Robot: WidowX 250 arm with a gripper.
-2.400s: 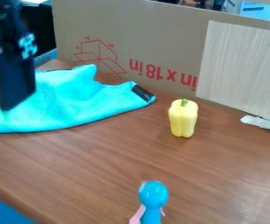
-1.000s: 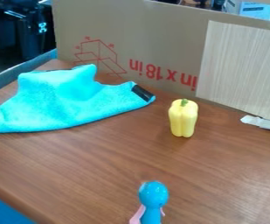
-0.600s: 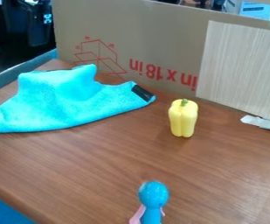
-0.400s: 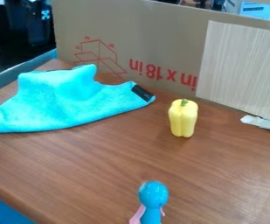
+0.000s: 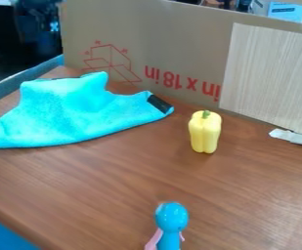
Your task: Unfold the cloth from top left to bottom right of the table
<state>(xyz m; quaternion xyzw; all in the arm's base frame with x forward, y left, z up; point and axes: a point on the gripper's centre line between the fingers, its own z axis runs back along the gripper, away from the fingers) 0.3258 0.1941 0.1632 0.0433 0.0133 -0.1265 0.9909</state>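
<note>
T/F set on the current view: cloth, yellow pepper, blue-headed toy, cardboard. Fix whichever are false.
1. The turquoise cloth has a dark patch at its right corner. True.
2. Cardboard stands behind the yellow pepper. True.
3. The yellow pepper lies on its side. False: it stands upright, stem up.
4. The blue-headed toy is nearer the camera than the yellow pepper. True.
5. The turquoise cloth is spread flat to the bottom right of the table. False: it lies rumpled on the left part of the table, with raised folds.
6. The yellow pepper sits on the turquoise cloth. False: it stands on the table, right of the cloth.
</note>
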